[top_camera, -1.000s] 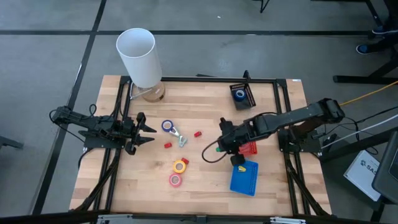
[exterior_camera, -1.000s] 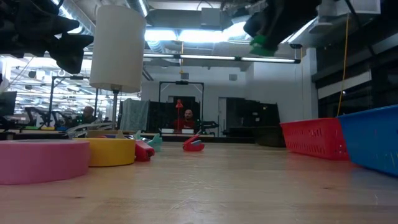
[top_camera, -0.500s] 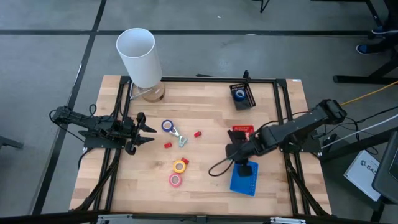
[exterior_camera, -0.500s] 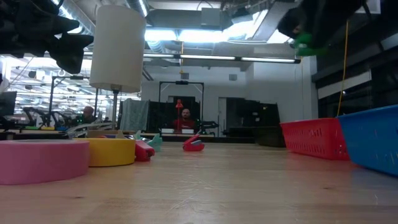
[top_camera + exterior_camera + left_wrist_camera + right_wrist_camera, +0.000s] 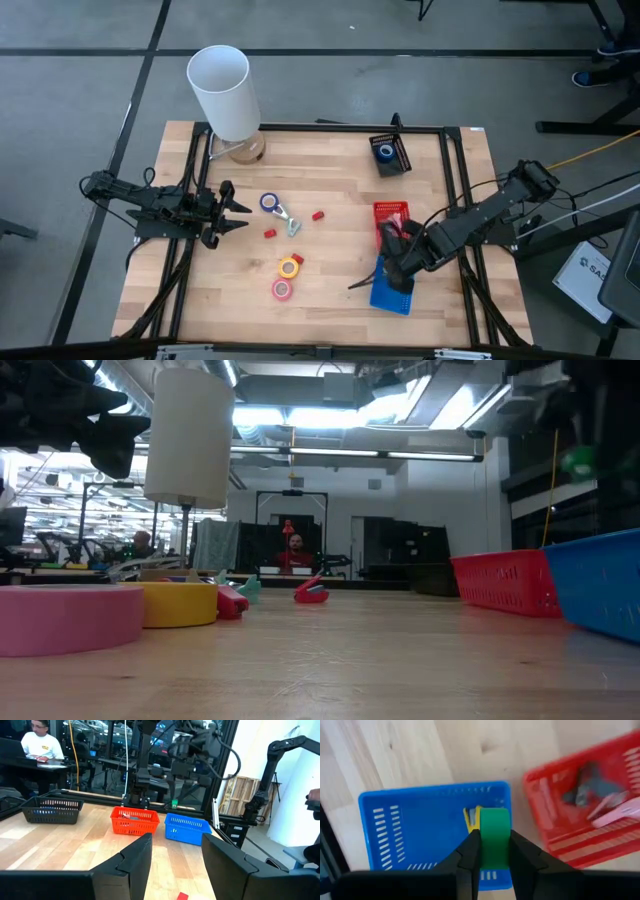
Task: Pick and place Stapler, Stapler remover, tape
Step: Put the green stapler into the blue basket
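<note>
Right wrist view shows the right hand [image 5: 490, 847] clamped on a green object [image 5: 495, 837], held directly above the blue basket [image 5: 405, 820], with the red basket [image 5: 555, 835] just beside it. Across the counter [image 5: 330, 180], the yellow tape [image 5: 289, 267], pink tape [image 5: 283, 289] and blue tape [image 5: 269, 202] lie near the left hand [image 5: 243, 211], which waits with its fingers apart, holding nothing.

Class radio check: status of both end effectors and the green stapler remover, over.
Right end effector shut on green stapler remover, above blue basket. Left end effector open, waiting at table's left. Nothing in the way.
</note>
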Tool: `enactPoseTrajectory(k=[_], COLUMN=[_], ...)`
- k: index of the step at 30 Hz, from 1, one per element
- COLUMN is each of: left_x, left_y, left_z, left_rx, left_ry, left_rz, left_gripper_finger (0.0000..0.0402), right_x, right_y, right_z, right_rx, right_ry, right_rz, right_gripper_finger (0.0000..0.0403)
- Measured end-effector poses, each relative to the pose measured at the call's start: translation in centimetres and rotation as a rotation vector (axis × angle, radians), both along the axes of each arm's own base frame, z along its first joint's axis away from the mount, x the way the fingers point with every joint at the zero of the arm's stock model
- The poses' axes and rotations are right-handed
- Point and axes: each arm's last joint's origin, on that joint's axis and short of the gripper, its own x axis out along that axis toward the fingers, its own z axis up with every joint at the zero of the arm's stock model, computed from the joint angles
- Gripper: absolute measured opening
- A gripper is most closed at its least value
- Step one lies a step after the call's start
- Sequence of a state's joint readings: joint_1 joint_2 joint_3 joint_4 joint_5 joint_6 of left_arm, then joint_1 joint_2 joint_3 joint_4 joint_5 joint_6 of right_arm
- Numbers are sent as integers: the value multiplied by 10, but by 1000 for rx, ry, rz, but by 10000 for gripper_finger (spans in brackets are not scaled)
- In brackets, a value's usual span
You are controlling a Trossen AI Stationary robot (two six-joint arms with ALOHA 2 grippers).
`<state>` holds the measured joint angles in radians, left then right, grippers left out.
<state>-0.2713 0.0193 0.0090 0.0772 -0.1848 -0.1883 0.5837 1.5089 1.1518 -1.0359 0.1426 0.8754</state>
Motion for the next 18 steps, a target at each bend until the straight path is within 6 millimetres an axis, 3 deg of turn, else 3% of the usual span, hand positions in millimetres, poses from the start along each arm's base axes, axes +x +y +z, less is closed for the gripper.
enactPoseTrajectory(k=[8, 18], left_x=[0, 0], left_y=[0, 0], left_z=[0, 0], left_rx=[0, 0], left_ry=[0, 0], left_rz=[0, 0], left_gripper_finger=[169, 169], right_x=[-8, -13], right_y=[8, 4], right_z=[-44, -62], right_rx=[140, 144], right_ry=[3, 0], right_rz=[-7, -5], right_gripper_finger=[73, 101])
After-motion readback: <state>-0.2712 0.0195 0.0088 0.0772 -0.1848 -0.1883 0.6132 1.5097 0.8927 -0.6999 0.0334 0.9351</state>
